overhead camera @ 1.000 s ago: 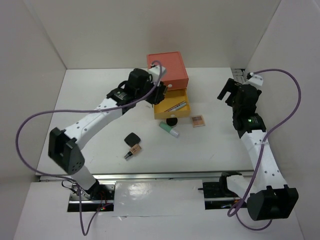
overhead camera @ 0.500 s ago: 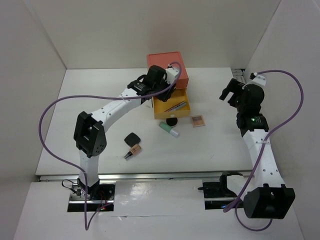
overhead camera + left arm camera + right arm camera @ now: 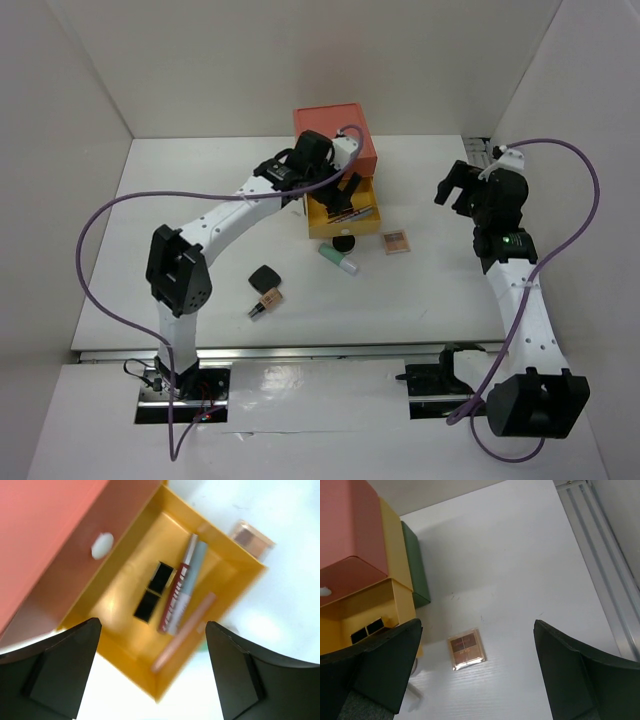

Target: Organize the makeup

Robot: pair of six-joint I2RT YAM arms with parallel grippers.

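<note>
While nothing is clamped in either gripper, I read the top view first: the left gripper (image 3: 344,194) hangs spread over the open yellow drawer (image 3: 325,228) of the stacked box (image 3: 335,135), and the right gripper (image 3: 455,186) is up in the air, well apart from everything, jaws wide. On the table (image 3: 180,250) lie the round black pot (image 3: 343,242) just at the drawer's front, the mint tube (image 3: 339,259) near it, the pink palette (image 3: 396,241) to the right, and further left the black square compact (image 3: 264,275) with a tan black-capped bottle (image 3: 265,300) beside it.

From the left wrist, the left fingers (image 3: 65,665) stand far apart with nothing between. Below them the drawer holds the gold-black lipstick (image 3: 154,591), a maroon tube (image 3: 174,597), a grey pencil (image 3: 192,575) and a pink pencil (image 3: 182,632), lying side by side.

From the right wrist, the right fingers (image 3: 580,672) are equally wide and empty, with the pink palette nearly beneath. I judge it light, rigid and thin, lying flat, so a pinch across two opposite edges would suit, low to the table; its lid may be slippery. The mint tube would roll, so I'd take it across its middle.
</note>
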